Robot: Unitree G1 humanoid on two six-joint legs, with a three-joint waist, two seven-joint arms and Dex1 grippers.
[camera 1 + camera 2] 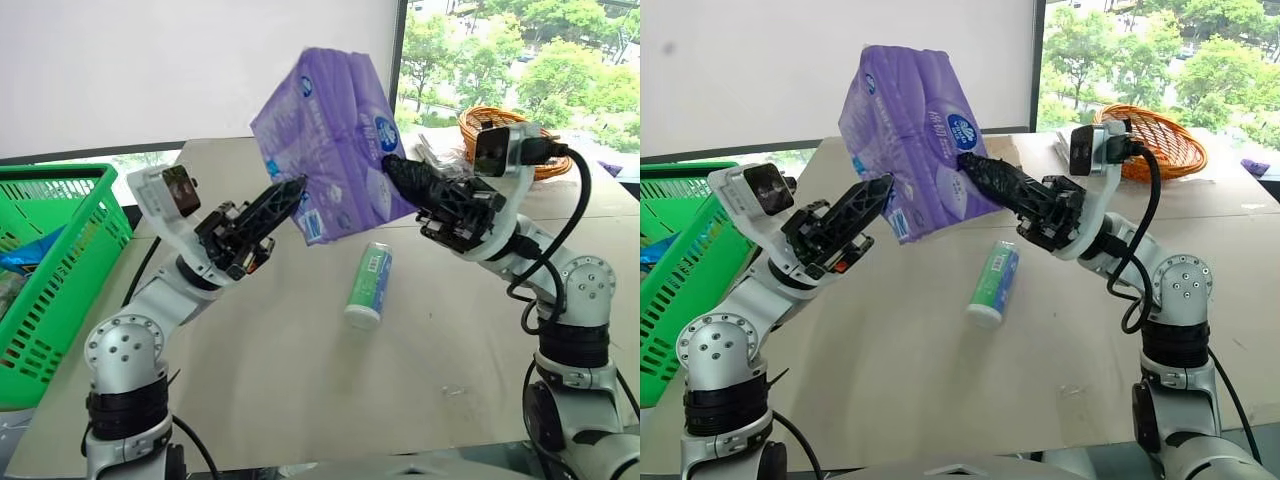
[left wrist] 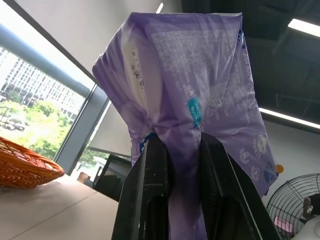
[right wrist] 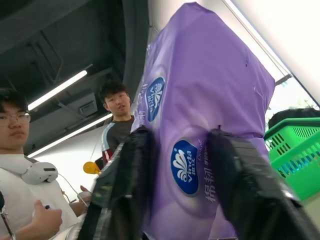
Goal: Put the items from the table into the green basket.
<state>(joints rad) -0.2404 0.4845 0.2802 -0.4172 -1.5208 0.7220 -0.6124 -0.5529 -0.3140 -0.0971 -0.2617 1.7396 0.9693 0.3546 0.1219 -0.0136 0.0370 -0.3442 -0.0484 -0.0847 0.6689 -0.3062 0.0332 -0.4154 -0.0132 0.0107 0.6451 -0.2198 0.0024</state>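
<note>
Left eye view: the bench (image 1: 300, 400) is seen below the purple pack (image 1: 335, 135), which is held in the air and clamped at its left end by the left pincer (image 1: 290, 197). The right pincer (image 1: 392, 168) is half released around the pack, so it should be withdrawn fully before the pack is carried to the green basket (image 1: 50, 270); the bottle (image 1: 367, 287) lies on the bench.

The purple pack (image 3: 200, 115) carries a round blue mark with a white shell-like sign and the brand "Vinda" in white letters, seen twice on its face in the right wrist view, with white Chinese characters just beside the lower mark that cannot be made out fully. The fine white print on its other side in the left wrist view is too small to read. The green-and-white bottle (image 1: 368, 285) lying on the table bears a label whose lettering cannot be read.
</note>
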